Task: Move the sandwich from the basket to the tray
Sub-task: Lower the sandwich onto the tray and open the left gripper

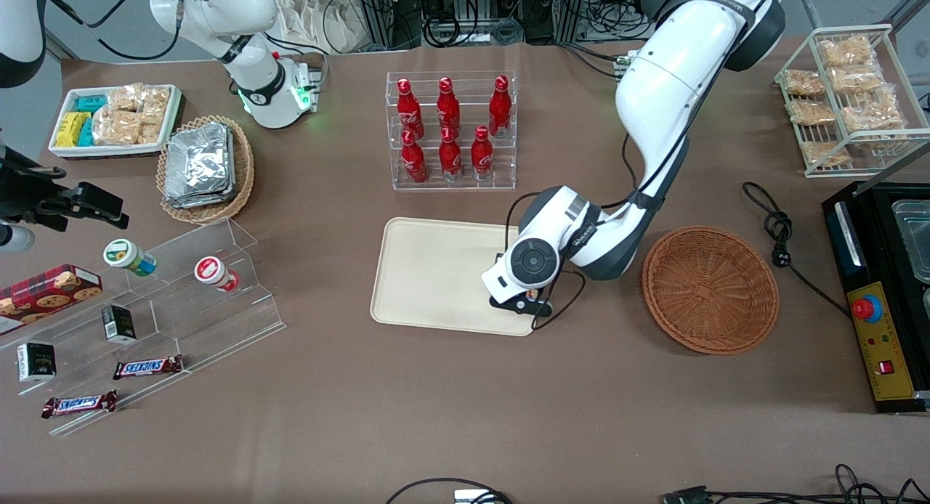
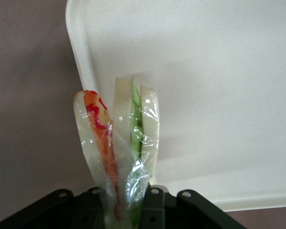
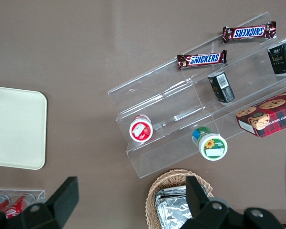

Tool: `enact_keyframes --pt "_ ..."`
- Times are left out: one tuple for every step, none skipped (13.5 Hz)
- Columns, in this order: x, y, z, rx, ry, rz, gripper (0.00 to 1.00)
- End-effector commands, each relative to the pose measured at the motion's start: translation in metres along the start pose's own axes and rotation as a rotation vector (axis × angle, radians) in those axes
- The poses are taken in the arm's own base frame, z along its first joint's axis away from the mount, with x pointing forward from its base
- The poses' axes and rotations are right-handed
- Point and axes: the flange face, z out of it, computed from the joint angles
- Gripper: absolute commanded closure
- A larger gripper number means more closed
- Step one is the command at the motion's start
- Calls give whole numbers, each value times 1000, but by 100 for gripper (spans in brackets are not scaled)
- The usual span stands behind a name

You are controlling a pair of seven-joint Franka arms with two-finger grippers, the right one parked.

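The tray [image 1: 429,271] lies bare on the tabletop; over its corner nearest the basket [image 1: 710,289], the tool [image 1: 524,299] pinches the wrapped sandwich [image 2: 118,143]. Placing seems underway: next, probably lower and release. The basket sits empty.

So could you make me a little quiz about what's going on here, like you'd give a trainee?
1. True or false: the sandwich lies in the basket.
2. What is the tool above?
A. the rack of red bottles
B. the tray
C. the foil packs
3. Fill in: the basket shows ____ sandwiches inside.

Key:
1. False. The tool is shut on the wrapped sandwich, holding it over the tray's edge nearest the basket.
2. B.
3. No; only bare wicker shows.
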Motion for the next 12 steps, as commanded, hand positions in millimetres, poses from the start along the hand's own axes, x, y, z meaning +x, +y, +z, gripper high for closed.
enact_keyframes --pt "4 10 8 12 -1 21 81" --pt "3 13 7 9 5 21 81" --pt "2 14 7 -1 1 17 81" --pt "1 17 6 -41 -19 1 81" --pt "0 20 5 -73 -31 -15 81" --pt "0 20 4 -75 -31 -15 81" --pt "0 19 6 -74 -33 -13 79" --pt "1 18 10 -68 -37 -9 61" --pt "3 16 17 -64 -44 -12 1" --pt "3 16 15 -64 -40 -15 0" --pt "3 16 12 -66 -34 -14 0" --pt "3 14 4 -68 -24 -16 0"
